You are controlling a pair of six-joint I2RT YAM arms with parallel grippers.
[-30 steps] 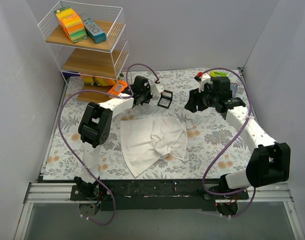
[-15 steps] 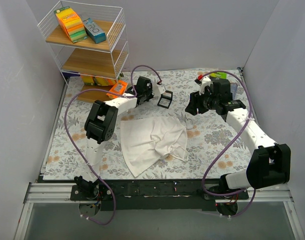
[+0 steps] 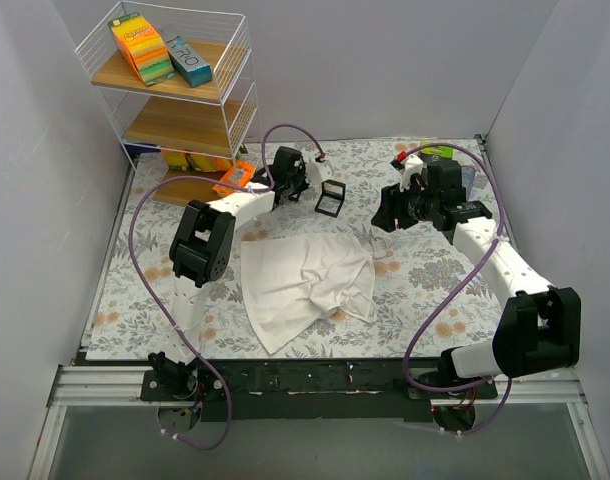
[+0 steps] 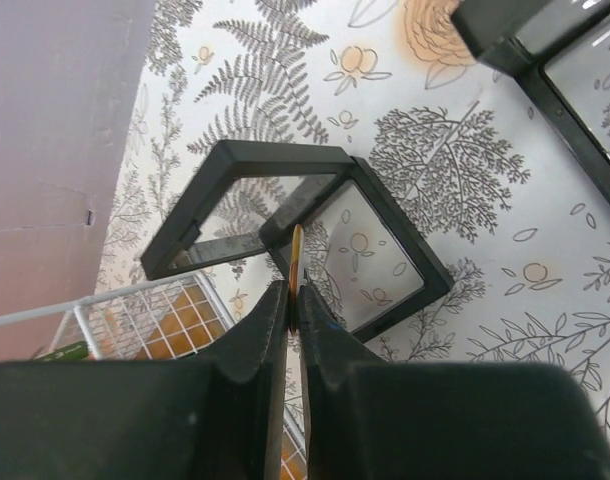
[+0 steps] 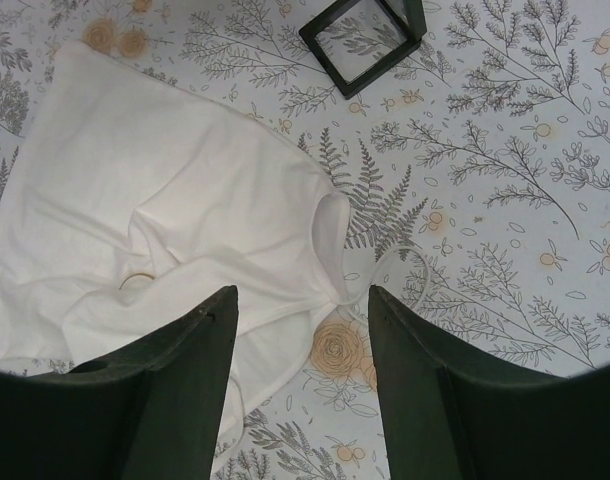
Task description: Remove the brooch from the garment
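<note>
One thin gold sliver, the brooch (image 4: 296, 262), shows edge-on in the left wrist view as a narrow straight strip, and nothing more of its shape can be read. It is off the garment (image 3: 300, 280), beyond that cloth's far edge. The left fingers (image 4: 283, 318) pinch it, closed down to a hairline gap around it. In that view it overlaps an open black box (image 4: 275, 150) with clear panes, which stands on the floral worktop (image 3: 435, 290) just past the garment's far side.

The garment is a white top, rumpled and folded over on itself, its round neckline turned toward the right arm (image 3: 495, 255). A faint tan arc (image 5: 135, 280) lies on the cloth; what it is cannot be told.

The left arm (image 3: 200, 245) is bent sharply at the elbow beside the garment's left edge, its forearm stretching away past the far edge. The right arm curves in from the garment's right. The right fingers (image 3: 383, 217) are spread wide, holding nothing, and hang above the garment's neckline corner.
</note>
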